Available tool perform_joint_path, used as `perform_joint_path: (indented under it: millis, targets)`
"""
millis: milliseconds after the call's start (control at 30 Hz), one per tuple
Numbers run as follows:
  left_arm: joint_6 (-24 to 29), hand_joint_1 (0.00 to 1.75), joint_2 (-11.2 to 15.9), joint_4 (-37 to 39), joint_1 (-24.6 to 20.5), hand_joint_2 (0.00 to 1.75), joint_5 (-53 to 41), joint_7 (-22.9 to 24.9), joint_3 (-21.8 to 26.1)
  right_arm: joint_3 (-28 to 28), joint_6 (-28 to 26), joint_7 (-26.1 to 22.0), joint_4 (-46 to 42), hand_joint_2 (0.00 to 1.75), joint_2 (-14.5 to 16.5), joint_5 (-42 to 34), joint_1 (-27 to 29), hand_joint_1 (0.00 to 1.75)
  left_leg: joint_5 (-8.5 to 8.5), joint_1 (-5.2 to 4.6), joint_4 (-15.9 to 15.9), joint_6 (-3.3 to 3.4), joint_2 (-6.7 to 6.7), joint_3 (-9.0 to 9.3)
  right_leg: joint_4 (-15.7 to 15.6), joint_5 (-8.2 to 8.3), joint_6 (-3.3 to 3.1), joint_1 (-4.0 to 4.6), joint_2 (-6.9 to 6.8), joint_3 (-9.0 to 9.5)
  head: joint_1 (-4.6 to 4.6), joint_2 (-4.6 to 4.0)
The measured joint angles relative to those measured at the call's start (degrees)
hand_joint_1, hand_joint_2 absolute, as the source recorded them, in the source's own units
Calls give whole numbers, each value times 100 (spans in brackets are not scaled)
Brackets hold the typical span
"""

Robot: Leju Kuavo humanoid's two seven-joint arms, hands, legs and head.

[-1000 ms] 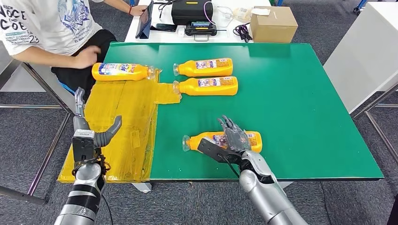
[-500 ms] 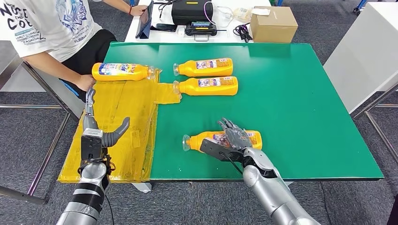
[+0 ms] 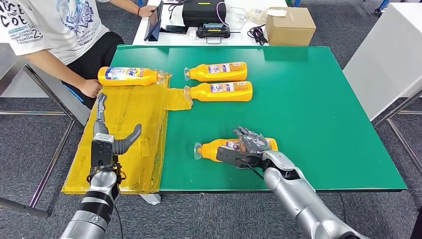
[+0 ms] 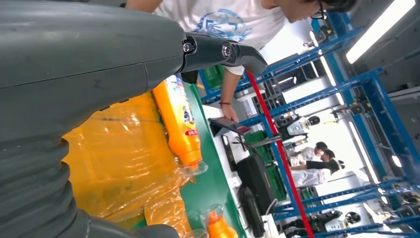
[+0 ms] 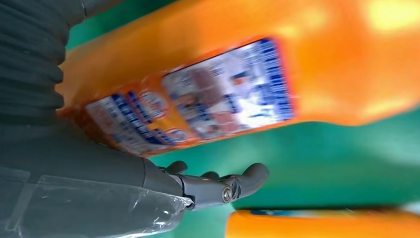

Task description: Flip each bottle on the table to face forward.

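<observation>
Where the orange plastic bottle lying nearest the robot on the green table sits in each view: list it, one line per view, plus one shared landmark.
Head view: the orange plastic bottle lies on its side near the table's front edge, cap pointing left, the right hand over its body.
Left wrist view: not in it.
Right wrist view: the bottle fills the upper picture, label showing, close to the hand.
Shared landmark: the green table.

A person in a white T-shirt [image 3: 54, 25] sat beside a cardboard box [image 3: 290, 25], black case [image 3: 203, 11] and tablet [image 3: 154, 21].
</observation>
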Motion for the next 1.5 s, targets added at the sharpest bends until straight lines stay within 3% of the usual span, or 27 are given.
perform_joint_path:
  millis: [400,433,567,600,867,1500]
  targets:
    - [14,0,-39,274,-99,175,56,0,-79,774,405,139,157,175,-422,113,-323,5,0,1,1,0,1,3,0,0,0,1,0,1,-1,0]
    - [14,0,-43,286,-101,175,58,0,-81,813,410,140,167,175,-437,115,-340,13,0,1,1,0,1,4,0,0,0,1,0,2,-1,0]
    - [11,0,-50,328,-112,175,76,0,-82,920,430,140,201,175,-477,121,-386,167,0,1,1,0,1,6,0,0,0,1,0,4,-1,0]
    - [8,0,-54,337,-115,175,92,0,-82,947,450,140,207,175,-487,124,-400,175,0,0,1,0,1,6,0,0,1,0,0,5,-1,0]
    - [-72,0,-114,351,-119,175,223,0,-85,1185,724,137,213,175,-653,54,-577,175,1,0,1,1,-1,11,-1,2,2,0,0,11,-1,0]
    - [-82,0,-163,366,-121,175,232,0,-138,1306,757,133,213,175,-752,25,-632,175,1,0,1,1,0,12,-1,2,2,0,0,11,-1,0]
